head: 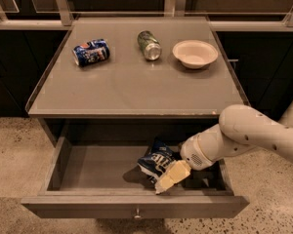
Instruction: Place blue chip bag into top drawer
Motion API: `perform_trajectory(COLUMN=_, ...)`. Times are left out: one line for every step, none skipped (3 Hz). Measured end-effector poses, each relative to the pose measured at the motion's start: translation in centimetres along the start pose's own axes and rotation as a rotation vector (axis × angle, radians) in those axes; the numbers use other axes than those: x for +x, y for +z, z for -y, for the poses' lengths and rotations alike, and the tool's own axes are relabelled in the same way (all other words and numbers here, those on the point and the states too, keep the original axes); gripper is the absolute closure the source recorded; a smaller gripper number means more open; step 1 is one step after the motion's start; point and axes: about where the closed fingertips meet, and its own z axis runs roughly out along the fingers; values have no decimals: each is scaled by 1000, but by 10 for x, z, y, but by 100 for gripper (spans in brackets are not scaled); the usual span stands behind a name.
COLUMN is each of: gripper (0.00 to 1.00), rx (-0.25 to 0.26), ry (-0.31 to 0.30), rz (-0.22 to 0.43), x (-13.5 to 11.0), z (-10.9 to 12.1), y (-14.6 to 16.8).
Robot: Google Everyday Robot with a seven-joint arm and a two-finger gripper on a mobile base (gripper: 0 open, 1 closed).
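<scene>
- A single camera sits high in front of the grey table (136,89) and faces it, tilted steeply downward.
- The gripper (168,178) lies low and just right of centre in the view, inside the open top drawer (88,167), against the blue chip bag (155,161). Its arm (254,135) enters from the right edge.
- Beyond the gripper, farther from the lens, the whole tabletop spreads out. Nearer than the gripper, the drawer's front with its knob (136,211) runs along the bottom edge.
- The range is middling, so table, drawer and the floor (14,145) at both sides all fit.
</scene>
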Motion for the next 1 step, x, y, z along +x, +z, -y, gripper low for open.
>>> perform_trajectory(gripper=0, rx=0, ry=0, rz=0, x=0, z=0, y=0)
